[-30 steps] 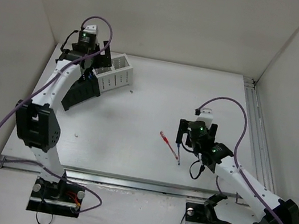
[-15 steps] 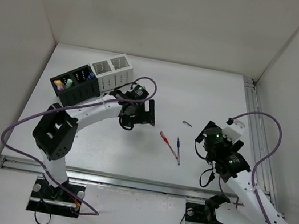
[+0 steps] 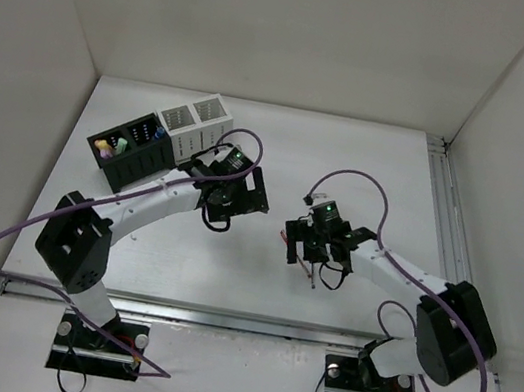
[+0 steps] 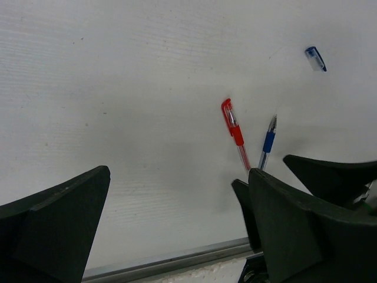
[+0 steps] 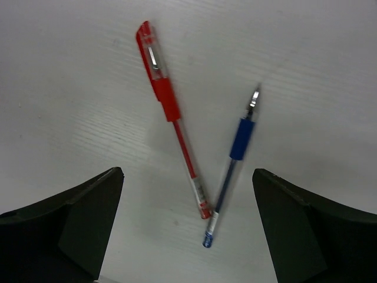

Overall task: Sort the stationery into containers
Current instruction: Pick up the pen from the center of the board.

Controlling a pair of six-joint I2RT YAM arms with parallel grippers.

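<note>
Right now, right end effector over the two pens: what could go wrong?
1. The red pen and blue pen lie in a V with their lower ends nearly touching, both between the jaws of the open right end effector. Closing may grab both or flick one away.
2. The open left end effector hovers close by, facing the same pens, so the arms could clash.

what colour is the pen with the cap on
It's a red pen, with a clear lower barrel. It shows best in the right wrist view.
</note>
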